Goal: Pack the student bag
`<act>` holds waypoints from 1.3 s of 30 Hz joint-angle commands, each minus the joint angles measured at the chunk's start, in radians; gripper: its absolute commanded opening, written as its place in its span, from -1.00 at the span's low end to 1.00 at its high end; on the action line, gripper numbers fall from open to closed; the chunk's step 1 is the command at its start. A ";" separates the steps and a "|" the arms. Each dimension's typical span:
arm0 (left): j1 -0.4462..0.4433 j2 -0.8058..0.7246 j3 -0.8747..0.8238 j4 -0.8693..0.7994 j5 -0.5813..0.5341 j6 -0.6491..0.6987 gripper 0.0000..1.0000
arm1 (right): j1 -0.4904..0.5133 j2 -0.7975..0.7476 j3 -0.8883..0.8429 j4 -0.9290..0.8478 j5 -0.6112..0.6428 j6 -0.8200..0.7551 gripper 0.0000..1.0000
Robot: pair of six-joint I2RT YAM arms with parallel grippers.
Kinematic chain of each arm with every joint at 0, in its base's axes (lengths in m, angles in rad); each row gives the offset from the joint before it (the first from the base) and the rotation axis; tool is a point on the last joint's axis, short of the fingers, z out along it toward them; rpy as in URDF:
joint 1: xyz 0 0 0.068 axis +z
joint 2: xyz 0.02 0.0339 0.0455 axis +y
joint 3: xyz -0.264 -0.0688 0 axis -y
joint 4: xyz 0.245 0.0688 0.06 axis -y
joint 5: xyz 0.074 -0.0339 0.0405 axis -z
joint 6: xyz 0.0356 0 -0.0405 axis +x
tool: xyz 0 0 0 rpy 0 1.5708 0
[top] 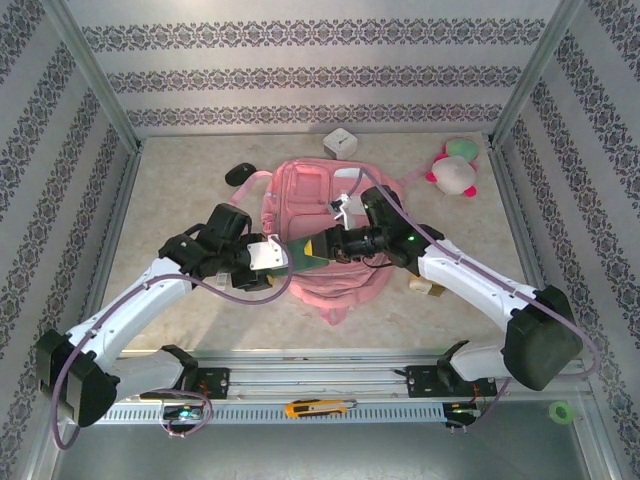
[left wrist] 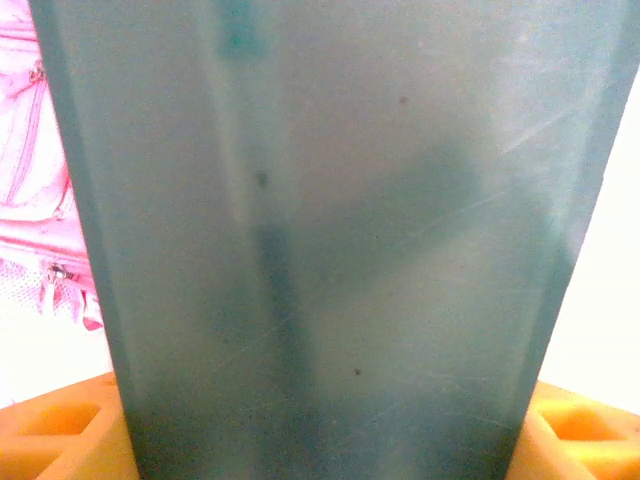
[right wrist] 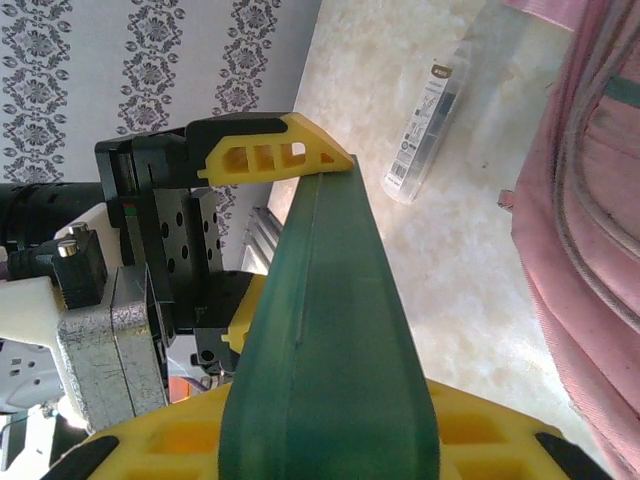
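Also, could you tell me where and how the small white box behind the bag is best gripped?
Probably from above, pinching its left and right faces: the white box sits flat with those sides free, the student bag close in front, the wall behind.

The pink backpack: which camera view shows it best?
Top external: the student bag lies there nearly whole, with pockets and straps visible. Left wrist gives a zipped pink strip of it at the left edge; right wrist, pink fabric along the right edge.

Pink student bag (top: 322,205), dark green folder (top: 312,252), beige marbled table (top: 180,190), grey damask-striped walls (top: 300,75).
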 commanded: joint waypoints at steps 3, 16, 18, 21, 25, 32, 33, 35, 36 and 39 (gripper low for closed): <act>-0.026 0.008 0.026 0.069 0.001 -0.037 0.26 | -0.040 -0.086 -0.053 0.065 -0.004 0.016 -0.50; -0.093 0.110 -0.013 0.332 -0.007 -0.048 0.49 | -0.527 -0.412 -0.324 0.111 -0.079 0.115 -0.51; -0.122 0.160 -0.013 0.388 -0.027 -0.027 0.48 | -0.629 -0.476 -0.359 0.107 -0.091 0.134 -0.51; -0.156 0.240 -0.012 0.475 -0.060 -0.003 0.47 | -0.742 -0.554 -0.403 0.106 -0.097 0.159 -0.51; -0.180 0.340 -0.005 0.576 -0.086 0.009 0.46 | -0.809 -0.621 -0.444 0.100 -0.108 0.170 -0.49; -0.184 0.472 0.008 0.692 -0.123 -0.002 0.42 | -0.818 -0.647 -0.474 0.081 -0.133 0.172 -0.49; -0.184 0.485 0.004 0.713 -0.135 -0.001 0.42 | -0.817 -0.649 -0.477 0.080 -0.132 0.172 -0.50; -0.184 0.504 0.000 0.739 -0.149 0.001 0.41 | -0.818 -0.653 -0.479 0.077 -0.134 0.171 -0.50; -0.184 0.513 -0.002 0.749 -0.157 0.000 0.40 | -0.817 -0.655 -0.480 0.075 -0.133 0.171 -0.50; -0.185 0.527 -0.010 0.777 -0.164 -0.005 0.12 | -0.818 -0.662 -0.481 0.064 -0.126 0.165 -0.51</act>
